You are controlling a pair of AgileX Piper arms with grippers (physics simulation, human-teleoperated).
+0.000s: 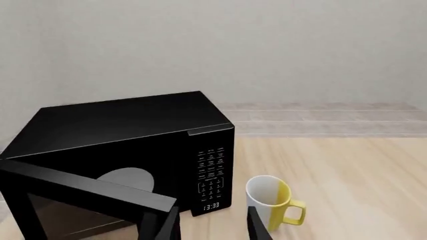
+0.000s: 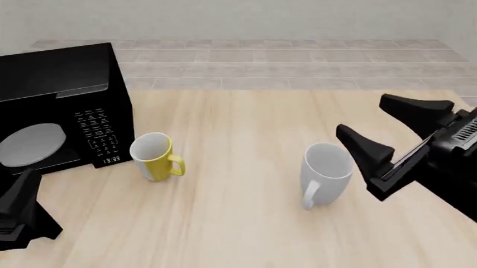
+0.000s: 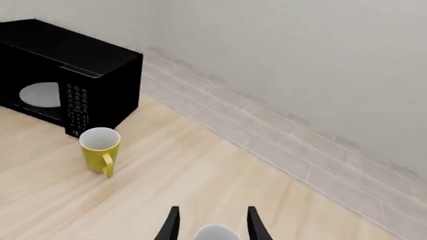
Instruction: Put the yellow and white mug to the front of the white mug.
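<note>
Two end effectors: both are hanging empty. The left end effector (image 1: 212,224) is sitting low at the near left corner, fingers standing apart. The right end effector (image 2: 387,131) is hovering above the near right side, its dark wedge-shaped fingers spread wide.
Progress: nothing is gripped and neither mug seems placed yet, so I judge the task is only starting. The grasp, carry and set-down are all remaining.
White mug: the white mug (image 2: 325,172) is standing upright just beside the right end effector, right of centre, handle pointing toward the near edge. It is looking tall, plain and glossy, slightly greyish.
Yellow and white mug: the yellow and white mug (image 2: 155,156) is standing upright left of centre, well apart from the white mug and just beside the microwave, handle pointing right. It is smaller, rounded, yellow outside with a white patch and white inside.
Worktop: the worktop (image 2: 238,117) is showing pale wood grain, smooth and flat.
Microwave: the microwave (image 2: 56,78) is sitting at the far left, a boxy black case with its door hanging open and a grey turntable showing.
</note>
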